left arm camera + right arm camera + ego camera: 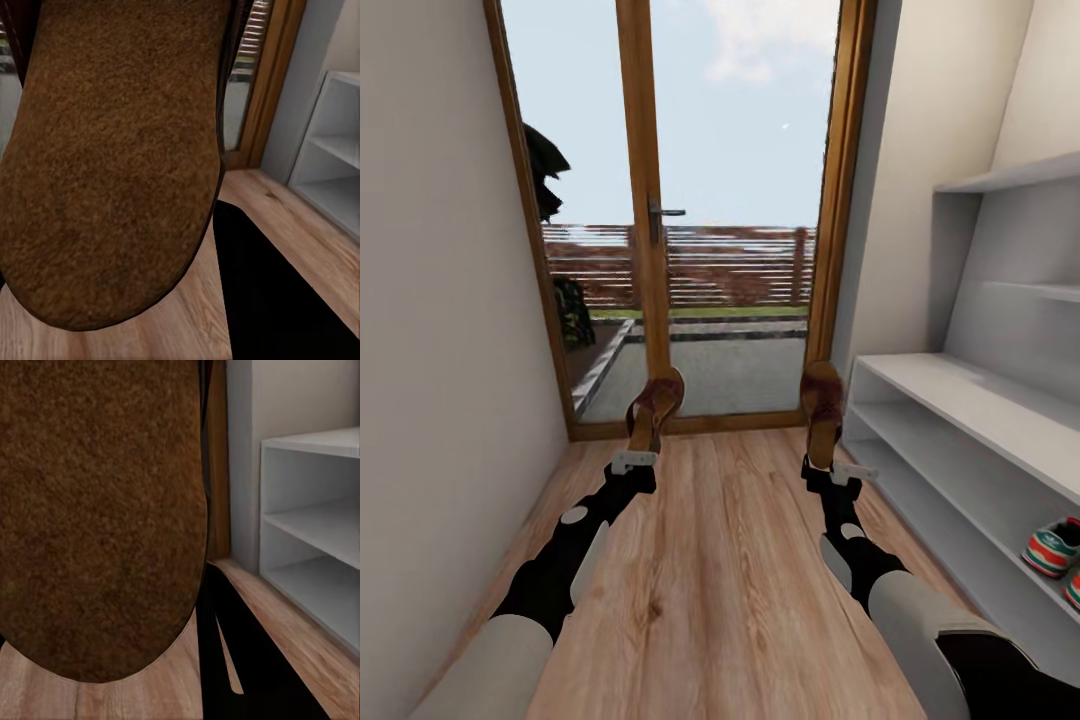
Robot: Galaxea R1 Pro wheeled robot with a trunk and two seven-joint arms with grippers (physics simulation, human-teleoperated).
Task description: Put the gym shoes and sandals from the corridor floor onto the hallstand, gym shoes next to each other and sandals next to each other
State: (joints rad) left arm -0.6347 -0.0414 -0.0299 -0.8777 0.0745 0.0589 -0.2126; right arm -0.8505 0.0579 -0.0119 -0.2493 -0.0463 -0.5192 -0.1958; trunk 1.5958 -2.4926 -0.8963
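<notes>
Brown sandals aloft, gym shoes racked nearby.

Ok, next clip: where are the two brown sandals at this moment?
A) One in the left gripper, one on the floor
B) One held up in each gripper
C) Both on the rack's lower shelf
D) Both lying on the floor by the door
B: the left gripper holds one sandal up and the right gripper holds the other sandal, both off the corridor floor.
</notes>
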